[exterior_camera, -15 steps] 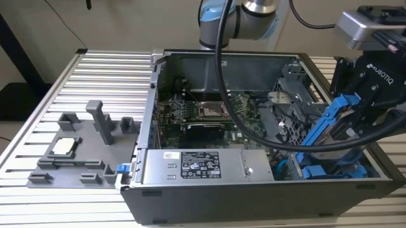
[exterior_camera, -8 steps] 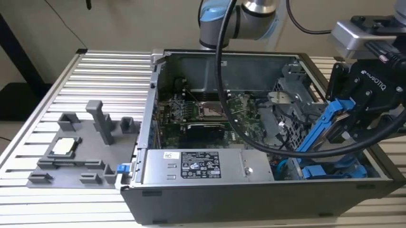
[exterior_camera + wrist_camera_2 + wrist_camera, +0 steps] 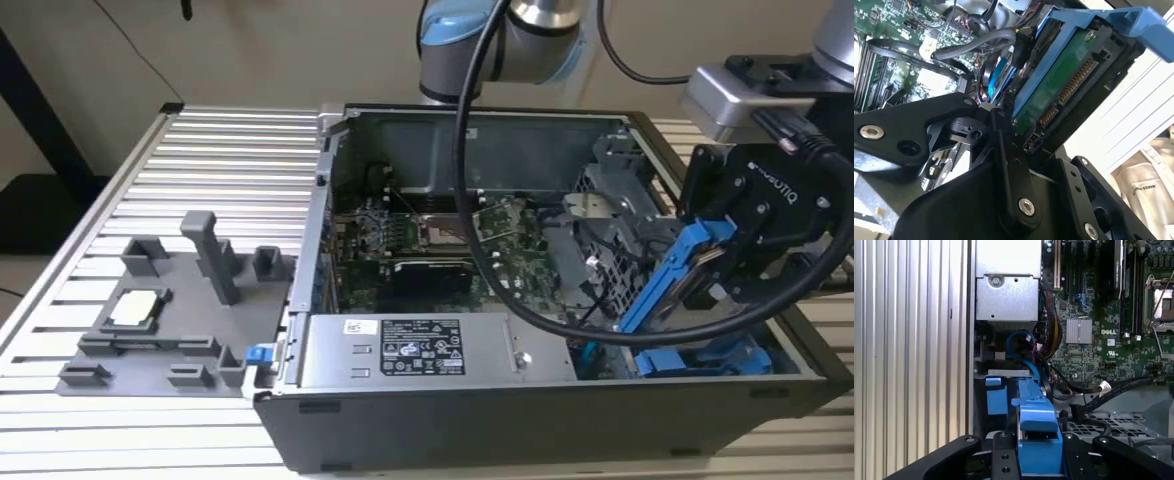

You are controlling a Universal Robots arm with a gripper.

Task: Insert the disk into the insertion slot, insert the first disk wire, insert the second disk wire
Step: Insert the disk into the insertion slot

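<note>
Our jaws grip the disk [image 3: 671, 275] by its blue carrier, tilted steeply above the case [image 3: 534, 430]. We judge this angle clears the cables [image 3: 1053, 335].

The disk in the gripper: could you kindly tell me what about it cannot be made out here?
Lower end of the disk, held in the gripper: exterior view, hidden behind a black cable.
Its label face: second wrist view, turned away; the green circuit board shows.
Which are the disk wires: first wrist view, cable bundle too tangled.
</note>
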